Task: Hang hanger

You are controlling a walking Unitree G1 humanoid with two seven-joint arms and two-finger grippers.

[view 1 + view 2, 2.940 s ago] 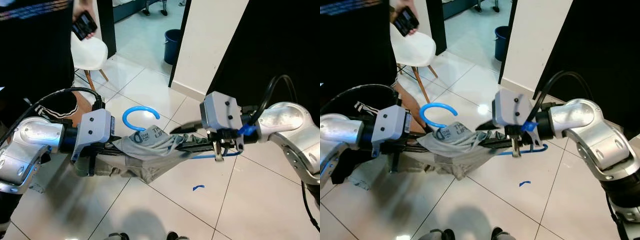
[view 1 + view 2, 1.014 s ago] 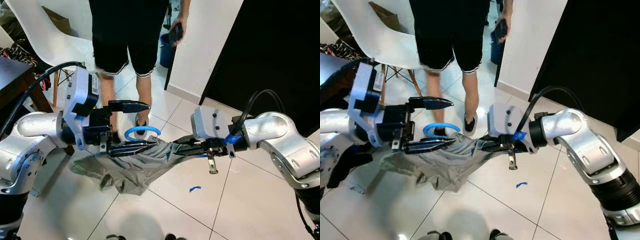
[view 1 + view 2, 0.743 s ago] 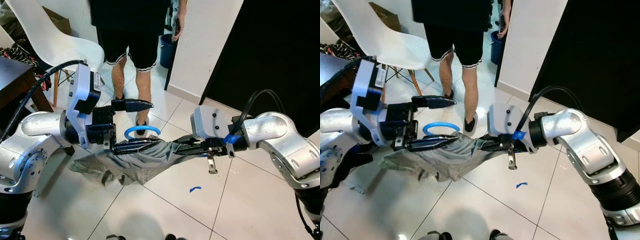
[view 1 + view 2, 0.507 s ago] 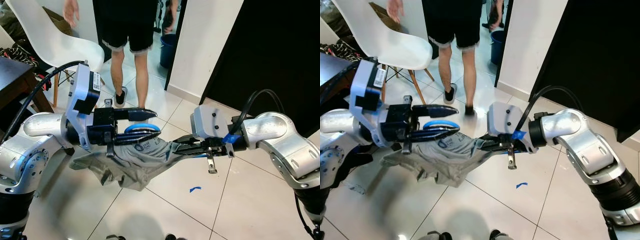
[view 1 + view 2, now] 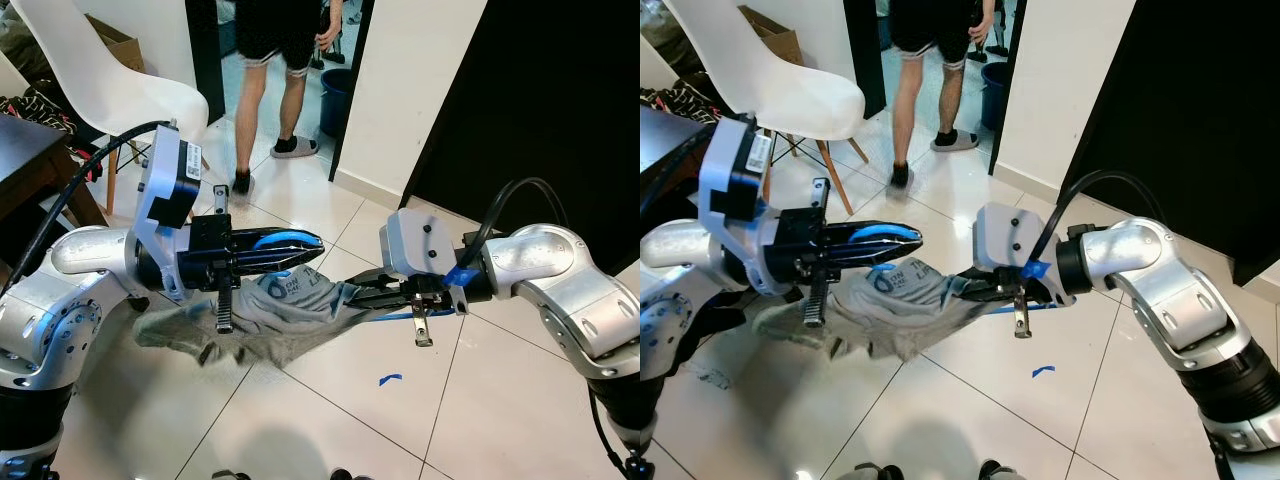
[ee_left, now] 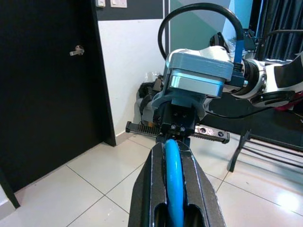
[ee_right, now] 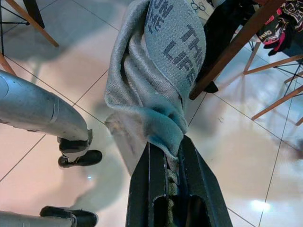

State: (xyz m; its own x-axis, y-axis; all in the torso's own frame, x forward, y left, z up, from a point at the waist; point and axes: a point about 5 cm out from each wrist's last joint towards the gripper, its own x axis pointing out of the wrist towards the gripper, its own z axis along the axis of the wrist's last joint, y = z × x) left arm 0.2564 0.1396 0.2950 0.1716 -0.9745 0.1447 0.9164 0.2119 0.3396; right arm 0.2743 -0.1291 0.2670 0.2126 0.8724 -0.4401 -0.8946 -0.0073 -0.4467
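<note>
A blue plastic hanger carries a grey printed T-shirt [image 5: 290,300] above the tiled floor. Its blue hook [image 5: 285,240] lies between the two black fingers of my left gripper [image 5: 312,243], which is shut on it; in the left wrist view the hook [image 6: 173,179] runs down the middle of the closed fingers. My right gripper [image 5: 352,287] is shut on the shirt-covered right shoulder of the hanger, and grey cloth [image 7: 163,123] bunches over its fingertips. A bare bit of the blue hanger bar [image 5: 400,313] shows under the right gripper. The shirt's left side sags below my left arm.
A person [image 5: 285,70] stands in the doorway ahead, beside a blue bin [image 5: 335,95]. A white chair [image 5: 110,70] and a dark table [image 5: 30,150] are at the left. A white wall [image 5: 410,90] and a black door [image 5: 540,110] stand ahead right. Blue tape [image 5: 390,379] marks the floor.
My left gripper, open around the hook a second ago, has closed on it and levelled out. The person has walked away to the doorway. The right arm has held still.
</note>
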